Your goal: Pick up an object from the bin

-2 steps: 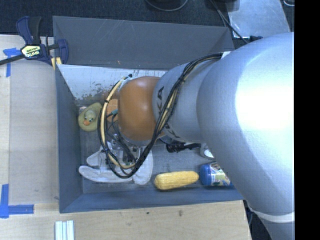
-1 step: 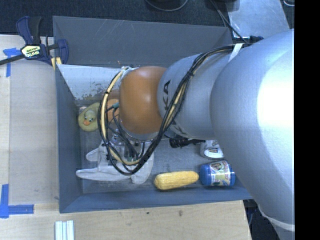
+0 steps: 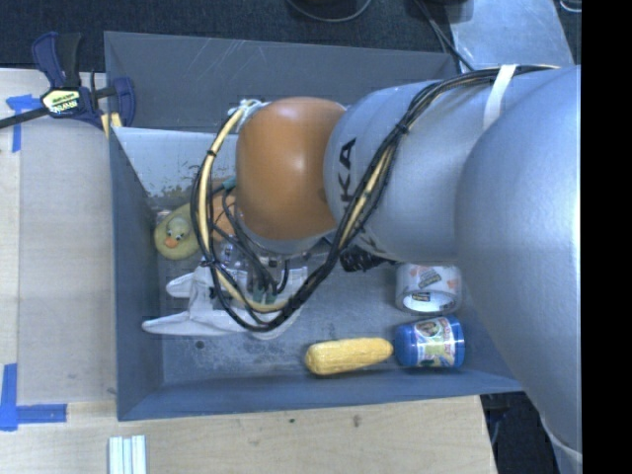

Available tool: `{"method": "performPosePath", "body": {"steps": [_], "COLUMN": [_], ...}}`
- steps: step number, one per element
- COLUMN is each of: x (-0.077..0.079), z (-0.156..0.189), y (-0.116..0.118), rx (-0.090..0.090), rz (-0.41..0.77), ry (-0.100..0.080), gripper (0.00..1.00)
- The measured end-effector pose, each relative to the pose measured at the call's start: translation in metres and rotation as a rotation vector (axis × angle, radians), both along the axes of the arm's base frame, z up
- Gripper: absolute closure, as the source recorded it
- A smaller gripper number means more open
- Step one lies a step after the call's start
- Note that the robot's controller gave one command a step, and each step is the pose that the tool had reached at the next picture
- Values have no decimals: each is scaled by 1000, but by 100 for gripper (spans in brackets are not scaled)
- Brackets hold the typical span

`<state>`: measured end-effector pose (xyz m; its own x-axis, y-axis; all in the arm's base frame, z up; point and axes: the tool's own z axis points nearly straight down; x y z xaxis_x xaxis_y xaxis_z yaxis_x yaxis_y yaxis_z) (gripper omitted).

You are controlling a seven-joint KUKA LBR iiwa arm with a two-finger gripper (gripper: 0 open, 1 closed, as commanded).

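Because the orange wrist cover (image 3: pixel 281 171) and its looped cables hang straight over the gripper (image 3: pixel 252 282), I cannot tell from my screen whether it is spread or pressed together, nor whether anything is caught in it. It sits low in the bin (image 3: pixel 138 363), toward the left wall, directly above a white plastic piece (image 3: pixel 193 314) with flat pointed wings, perhaps a toy plane, which lies on the floor near the front-left corner. I judge that to be the pick target, since nothing else lies under the tool. A yellow rubber duck (image 3: pixel 176 235) rests just beside it against the left wall, close enough that I would watch for a nudge. Well apart, along the front edge, lie a yellow corn cob (image 3: pixel 348 355) and, right at its right end, a blue labelled can (image 3: pixel 430 344) on its side, with a white labelled roll of tape just behind. Reaching in over the right edge, the arm passes above those three rather than among them.
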<state>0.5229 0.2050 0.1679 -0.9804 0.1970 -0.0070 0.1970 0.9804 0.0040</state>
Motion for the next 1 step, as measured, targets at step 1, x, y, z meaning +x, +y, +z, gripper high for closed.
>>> {"method": "performPosePath", "body": {"steps": [1], "x": [-2], "z": [53], "y": [-4], "rx": [-1], "rz": [11], "ry": [3], "gripper": [100]}}
